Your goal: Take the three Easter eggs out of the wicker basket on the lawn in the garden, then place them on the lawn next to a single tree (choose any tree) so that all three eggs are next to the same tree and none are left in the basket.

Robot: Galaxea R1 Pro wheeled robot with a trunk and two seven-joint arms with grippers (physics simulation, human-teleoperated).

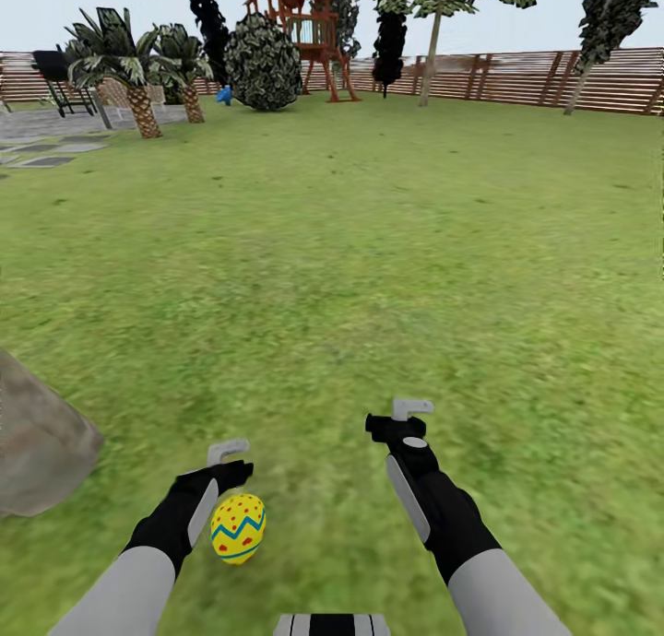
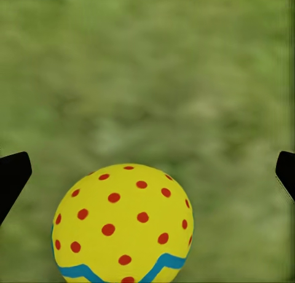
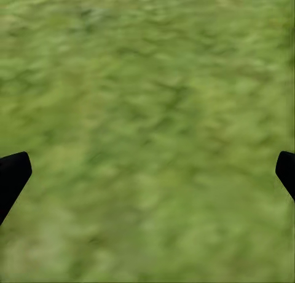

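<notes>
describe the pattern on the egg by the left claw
The egg is yellow with red dots and a blue-green zigzag band; the left wrist view shows it best.

Slatted wooden fence [image 1: 516, 78] at the back; red playset [image 1: 309, 28], palms [image 1: 129, 64]; pale sky.

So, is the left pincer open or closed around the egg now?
Open. In the left wrist view its fingertips stand far apart at both edges, and the egg lies between them, touching neither.

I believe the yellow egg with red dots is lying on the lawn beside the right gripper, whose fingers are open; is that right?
Not quite: the head view shows the egg on the lawn beside the left gripper, not the right. Its fingers are indeed open in the left wrist view.
</notes>
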